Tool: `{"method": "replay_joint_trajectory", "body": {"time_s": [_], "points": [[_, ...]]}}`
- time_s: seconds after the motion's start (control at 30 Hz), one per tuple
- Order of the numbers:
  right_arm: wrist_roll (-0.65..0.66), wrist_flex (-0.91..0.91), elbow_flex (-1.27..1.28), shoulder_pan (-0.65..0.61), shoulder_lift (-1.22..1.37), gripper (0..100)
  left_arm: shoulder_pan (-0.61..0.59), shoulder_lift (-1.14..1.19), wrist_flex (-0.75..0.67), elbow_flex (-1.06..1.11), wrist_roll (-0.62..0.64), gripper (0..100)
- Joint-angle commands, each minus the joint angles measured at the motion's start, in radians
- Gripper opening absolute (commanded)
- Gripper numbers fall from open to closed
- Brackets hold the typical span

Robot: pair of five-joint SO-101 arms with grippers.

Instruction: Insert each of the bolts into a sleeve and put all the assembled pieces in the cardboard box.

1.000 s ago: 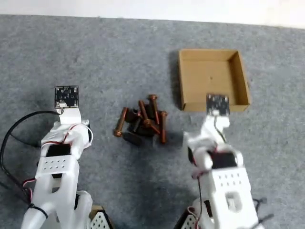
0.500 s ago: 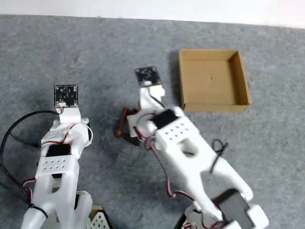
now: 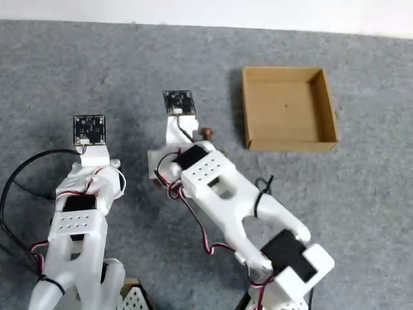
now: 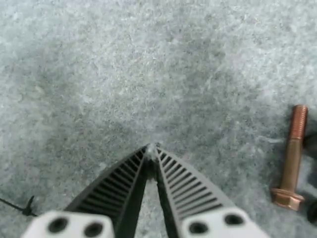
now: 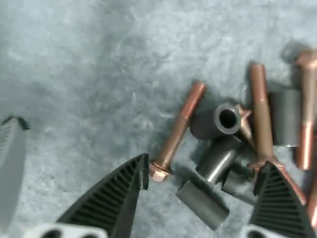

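The grey, felt-like table (image 3: pixel 97 58) carries a shallow, square cardboard box (image 3: pixel 290 146) of plain brown board, open side up, at the far right. The right arm (image 3: pixel 219 187) lies slantwise across the middle, and a copper-coloured bolt head (image 3: pixel 207 134) shows just beside its wrist (between the arm and the box, apart from the box wall). The left arm (image 3: pixel 80 206) stands well apart on the left.

From the left wrist, the left tool (image 4: pixel 151 147) is closed. Its black ribbed fingers meet at the tips in a narrow wedge over the table, with nothing between them. Off to one side lies a lone bolt (image 4: pixel 292 158), flat on the table. Its long axis runs roughly the way the tool points, with the flanged hex head at the end nearer the camera and the shank tip pointing away.

From the right wrist, the right tool (image 5: pixel 205 163) is spread wide, its ribbed fingers (image 5: pixel 119 198) straddling the heap. A near bolt (image 5: pixel 177 131) has its head just beside one fingertip, and its shank slants away from the tool. The sleeves are smooth, dark grey cylinders. One open-ended sleeve (image 5: pixel 223 120) turns its bore toward the camera, and two lying sleeves (image 5: pixel 218 158) rest on their sides between the fingers. A second bolt (image 5: pixel 260 116) points lengthwise away from the tool, with its head near the other fingertip.
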Motion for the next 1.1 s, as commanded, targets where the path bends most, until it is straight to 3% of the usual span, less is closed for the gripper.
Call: {"method": "replay_joint_trajectory", "body": {"time_s": [0.0, 0.33, 1.07], "points": [[-0.017, -0.018, -0.058, -0.001, 0.010, 32.4, -0.012, 0.001, -0.018, -0.053, 0.008, 1], [-0.023, -0.071, -0.058, 0.084, 0.081, 32.4, -0.012, 0.001, -0.018, -0.053, 0.006, 1], [-0.018, -0.077, -0.053, 0.091, 0.140, 32.4, -0.012, 0.001, -0.018, -0.051, 0.005, 1]]}}
